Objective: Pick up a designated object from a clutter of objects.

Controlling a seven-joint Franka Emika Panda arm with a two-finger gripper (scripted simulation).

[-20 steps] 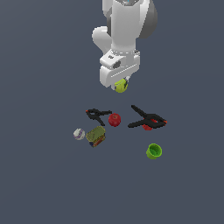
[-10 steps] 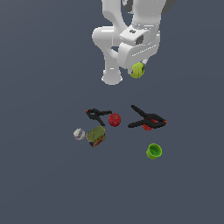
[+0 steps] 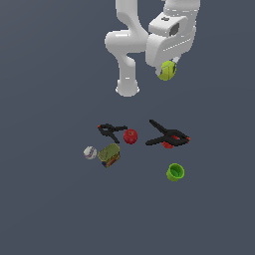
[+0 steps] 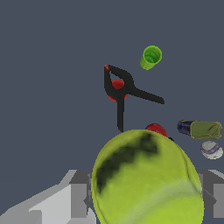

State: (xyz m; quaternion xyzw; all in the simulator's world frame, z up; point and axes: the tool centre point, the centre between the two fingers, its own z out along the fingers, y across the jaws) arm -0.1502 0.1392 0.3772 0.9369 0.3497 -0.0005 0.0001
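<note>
Your arm (image 3: 149,45) fills the top of the exterior view, bent high above the floor, and at its end the gripper (image 3: 168,69) is clamped on the yellow-green ball (image 3: 167,70). You hold that ball well clear of everything else; in the wrist view it fills the foreground (image 4: 146,179). By the look of it, the pick itself is done, and all that may be left is keeping the grasp secure.

Below, the clutter lies untouched on the floor. You see the larger black clamp (image 3: 167,137) towards the exterior view's right, the smaller black clamp (image 3: 110,131) beside the red apple (image 3: 130,136), then the olive-brown can (image 3: 109,155), the green cup (image 3: 175,172), and the whitish ball (image 3: 90,152).
</note>
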